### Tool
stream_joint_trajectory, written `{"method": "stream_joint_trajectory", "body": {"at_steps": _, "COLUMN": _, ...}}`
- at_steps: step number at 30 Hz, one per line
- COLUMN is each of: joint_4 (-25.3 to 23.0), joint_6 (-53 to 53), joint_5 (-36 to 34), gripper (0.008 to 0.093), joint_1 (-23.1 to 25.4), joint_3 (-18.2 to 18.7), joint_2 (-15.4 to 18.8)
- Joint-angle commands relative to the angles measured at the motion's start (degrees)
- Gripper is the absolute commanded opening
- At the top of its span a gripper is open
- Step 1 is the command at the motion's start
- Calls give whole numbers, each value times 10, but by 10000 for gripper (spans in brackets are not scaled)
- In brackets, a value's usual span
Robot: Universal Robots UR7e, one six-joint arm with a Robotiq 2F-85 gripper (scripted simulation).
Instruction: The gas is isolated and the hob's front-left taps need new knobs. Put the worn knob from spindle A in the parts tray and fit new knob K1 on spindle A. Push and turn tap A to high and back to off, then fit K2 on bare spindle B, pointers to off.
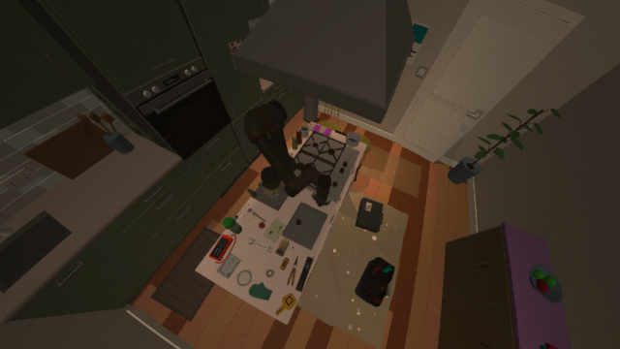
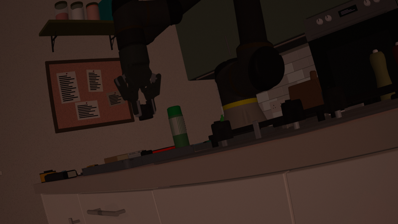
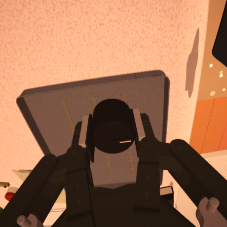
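Observation:
A black ribbed knob with a short white pointer line on its face sits between my fingers, raised well above the worktop. Below it lies the grey parts tray. At the hob's front edge a fitted black knob stands on its spindle, with a bare grey spindle to its right and another black knob further along. My gripper hangs between the tray and the hob's front-left corner, closed on the black knob.
The hob fills the far end of the white worktop under a large extractor hood. A green spray can stands behind the tray. Hand tools, a red meter and a spanner lie scattered on the near half.

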Motion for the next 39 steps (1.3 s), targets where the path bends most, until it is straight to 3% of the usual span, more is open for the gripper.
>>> {"method": "stream_joint_trajectory", "body": {"at_steps": 1, "joint_4": -1, "joint_6": 15, "joint_5": 0, "gripper": 80, "joint_1": 16, "joint_3": -2, "joint_2": 2}}
{"method": "stream_joint_trajectory", "body": {"at_steps": 9, "joint_4": -7, "joint_6": 165, "joint_5": 0, "gripper": 80, "joint_1": 166, "joint_3": -38, "joint_2": 44}}
{"method": "stream_joint_trajectory", "body": {"at_steps": 21, "joint_4": -4, "joint_6": 355, "joint_5": 0, "gripper": 80, "joint_1": 355, "joint_3": -144, "joint_2": 147}}
{"method": "stream_joint_trajectory", "body": {"at_steps": 30, "joint_4": 7, "joint_6": 422, "joint_5": 0, "gripper": 80, "joint_1": 421, "joint_3": -207, "joint_2": 200}}
{"method": "stream_joint_trajectory", "body": {"at_steps": 39, "joint_4": 10, "joint_6": 436, "joint_5": 0, "gripper": 80, "joint_1": 436, "joint_3": -224, "joint_2": 213}}
